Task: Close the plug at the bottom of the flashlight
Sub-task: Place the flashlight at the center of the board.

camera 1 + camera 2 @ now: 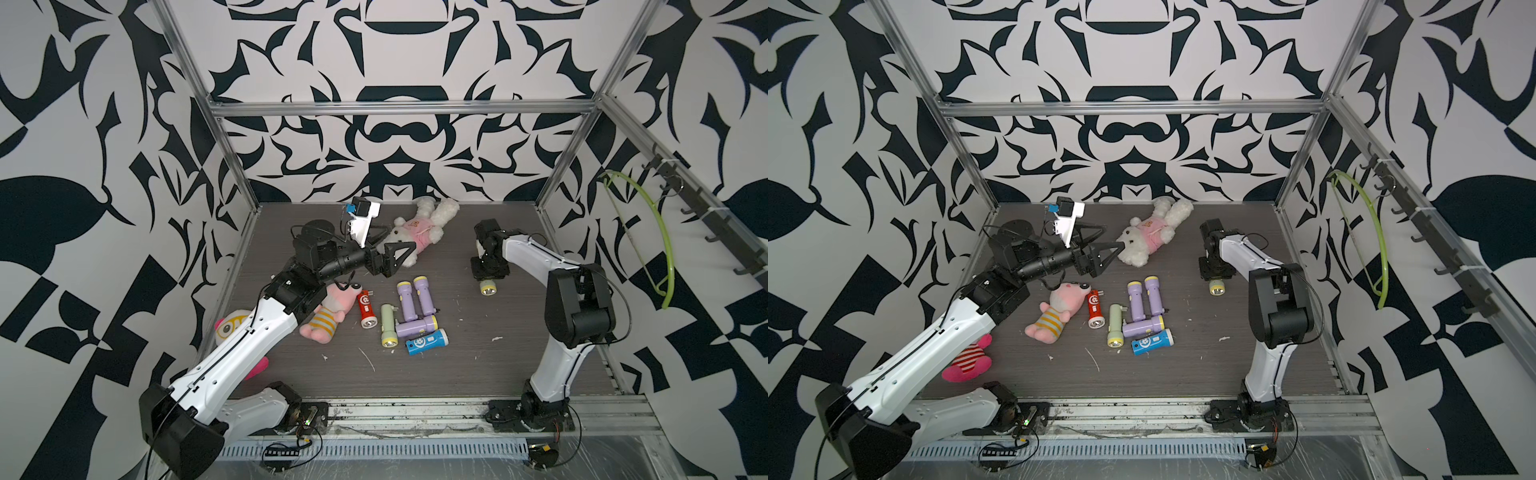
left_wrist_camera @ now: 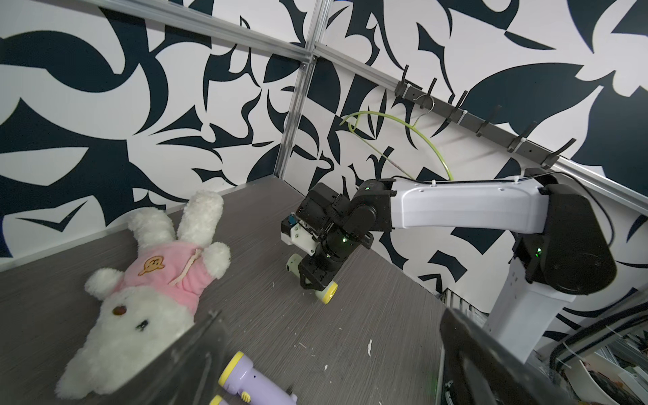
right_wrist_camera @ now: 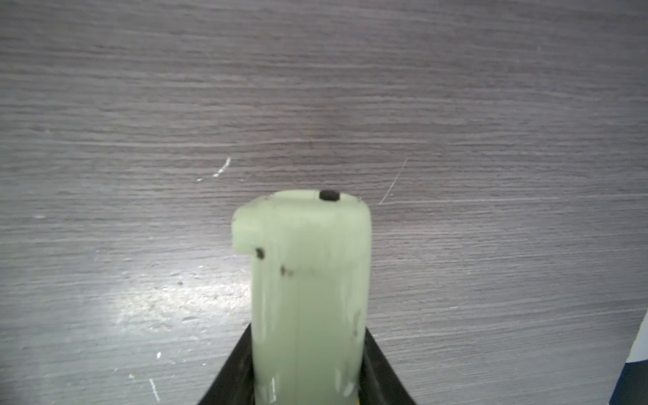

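A pale green flashlight with a yellow head lies low over the table at the right, and my right gripper is shut on its body. Both top views show the head sticking out under the wrist. The left wrist view shows the right gripper across its middle. Its bottom end points toward the wrist camera, with a small lug at one side; whether the plug is folded in I cannot tell. My left gripper hangs open and empty near the white bunny.
Several other flashlights lie mid-table: purple, green, blue and red. A white bunny in pink lies at the back, and a pink striped plush lies under the left arm. A green hanger hangs on the right wall.
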`<state>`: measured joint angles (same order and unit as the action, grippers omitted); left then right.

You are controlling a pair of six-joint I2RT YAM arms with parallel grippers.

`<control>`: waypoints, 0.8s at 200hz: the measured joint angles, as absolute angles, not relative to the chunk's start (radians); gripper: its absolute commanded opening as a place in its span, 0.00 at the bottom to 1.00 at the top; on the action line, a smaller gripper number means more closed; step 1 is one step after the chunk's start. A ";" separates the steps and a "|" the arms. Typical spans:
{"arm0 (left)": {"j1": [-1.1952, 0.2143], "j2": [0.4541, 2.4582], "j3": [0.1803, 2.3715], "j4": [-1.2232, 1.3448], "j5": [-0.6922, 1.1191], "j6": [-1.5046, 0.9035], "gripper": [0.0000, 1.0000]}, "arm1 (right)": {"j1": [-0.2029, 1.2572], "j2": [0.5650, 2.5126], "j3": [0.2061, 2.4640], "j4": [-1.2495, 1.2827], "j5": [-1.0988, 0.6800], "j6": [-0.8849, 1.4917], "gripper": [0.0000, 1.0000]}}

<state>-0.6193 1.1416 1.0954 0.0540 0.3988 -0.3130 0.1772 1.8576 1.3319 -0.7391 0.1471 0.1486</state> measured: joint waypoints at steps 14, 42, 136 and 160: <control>-0.619 1.143 1.095 0.048 0.397 -0.312 0.99 | 0.175 1.864 1.330 -0.739 0.147 0.151 0.00; -0.619 1.146 1.095 0.046 0.397 -0.310 0.99 | 0.168 1.869 1.323 -0.737 0.146 0.152 0.00; -0.619 1.160 1.095 0.040 0.401 -0.310 0.99 | 0.143 1.874 1.276 -0.714 0.110 0.160 0.08; -0.619 1.161 1.095 0.040 0.403 -0.310 0.99 | 0.140 1.887 1.276 -0.705 0.099 0.160 0.22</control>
